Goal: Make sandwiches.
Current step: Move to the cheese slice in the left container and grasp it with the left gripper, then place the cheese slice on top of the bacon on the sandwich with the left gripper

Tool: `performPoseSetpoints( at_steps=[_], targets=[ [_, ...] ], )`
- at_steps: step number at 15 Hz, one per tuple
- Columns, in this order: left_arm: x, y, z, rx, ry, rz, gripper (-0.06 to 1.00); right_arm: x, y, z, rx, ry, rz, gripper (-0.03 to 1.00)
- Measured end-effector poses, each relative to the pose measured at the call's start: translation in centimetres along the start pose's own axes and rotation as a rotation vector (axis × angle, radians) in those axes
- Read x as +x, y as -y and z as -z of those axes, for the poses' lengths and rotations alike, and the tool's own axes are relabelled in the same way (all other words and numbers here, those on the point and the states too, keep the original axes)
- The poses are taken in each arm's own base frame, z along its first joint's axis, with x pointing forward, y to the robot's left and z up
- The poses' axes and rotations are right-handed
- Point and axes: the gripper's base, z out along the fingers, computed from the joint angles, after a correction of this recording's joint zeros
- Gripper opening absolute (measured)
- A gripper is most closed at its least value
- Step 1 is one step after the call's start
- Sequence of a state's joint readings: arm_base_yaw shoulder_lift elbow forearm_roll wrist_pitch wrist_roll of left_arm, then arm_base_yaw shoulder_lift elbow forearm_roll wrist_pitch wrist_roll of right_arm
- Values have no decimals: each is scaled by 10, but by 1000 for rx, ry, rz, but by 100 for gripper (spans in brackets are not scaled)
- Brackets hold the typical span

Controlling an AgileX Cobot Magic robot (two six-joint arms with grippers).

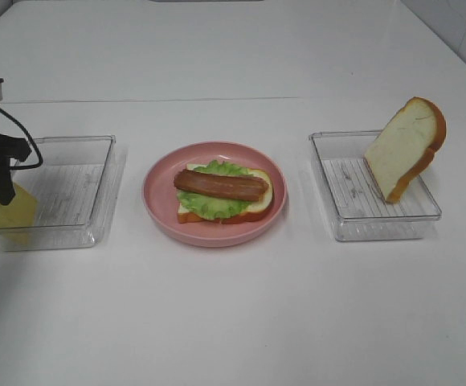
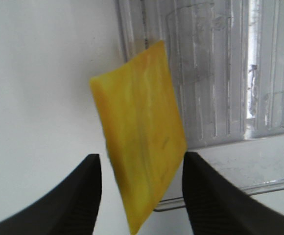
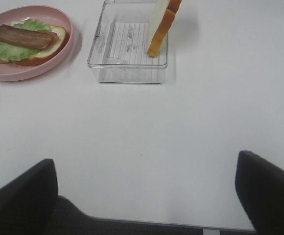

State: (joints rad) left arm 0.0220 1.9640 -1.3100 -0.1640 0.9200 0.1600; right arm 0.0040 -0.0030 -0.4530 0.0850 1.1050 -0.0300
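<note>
On the pink plate (image 1: 217, 238) lies an open sandwich: a white bread slice (image 1: 263, 203), green lettuce (image 1: 214, 207) and a bacon strip (image 1: 221, 185) on top. It also shows in the right wrist view (image 3: 22, 35). My left gripper (image 1: 0, 189) at the far left is closing on the yellow cheese square (image 2: 142, 142), which is tilted over the left tray's outer edge. A second bread slice (image 1: 406, 149) leans upright in the right tray (image 1: 378, 229). My right gripper (image 3: 147, 196) is open and empty over bare table, well short of that tray.
The clear left tray (image 1: 68, 189) holds nothing else that I can see. The plate stands between the two trays. A black cable (image 1: 20, 133) loops from the left arm. White table stretches in front of the plate and trays.
</note>
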Motion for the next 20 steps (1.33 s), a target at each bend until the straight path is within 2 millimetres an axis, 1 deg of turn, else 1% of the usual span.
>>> performPoseSetpoints(
  at_steps=[2, 3, 6, 10, 14, 16, 18, 20],
  targets=[
    [-1, 0, 0, 4, 7, -1, 35, 0, 0, 0, 0, 0, 0, 94],
    [-1, 0, 0, 4, 8, -2, 28, 0, 0, 0, 0, 0, 0, 94],
    [-1, 0, 0, 4, 11, -9, 20, 0, 0, 0, 0, 0, 0, 94],
    [-1, 0, 0, 4, 10, -19, 0, 0, 0, 0, 0, 0, 0, 94],
    [-3, 0, 0, 3, 30, -22, 0, 0, 0, 0, 0, 0, 0, 94],
    [-3, 2, 5, 14, 46, -14, 0, 0, 0, 0, 0, 0, 0, 94],
    [-2, 6, 23, 28, 86, -9, 0, 0, 0, 0, 0, 0, 0, 94],
    [2, 13, 45, 62, 131, 2, 0, 0, 0, 0, 0, 0, 0, 94]
  ],
)
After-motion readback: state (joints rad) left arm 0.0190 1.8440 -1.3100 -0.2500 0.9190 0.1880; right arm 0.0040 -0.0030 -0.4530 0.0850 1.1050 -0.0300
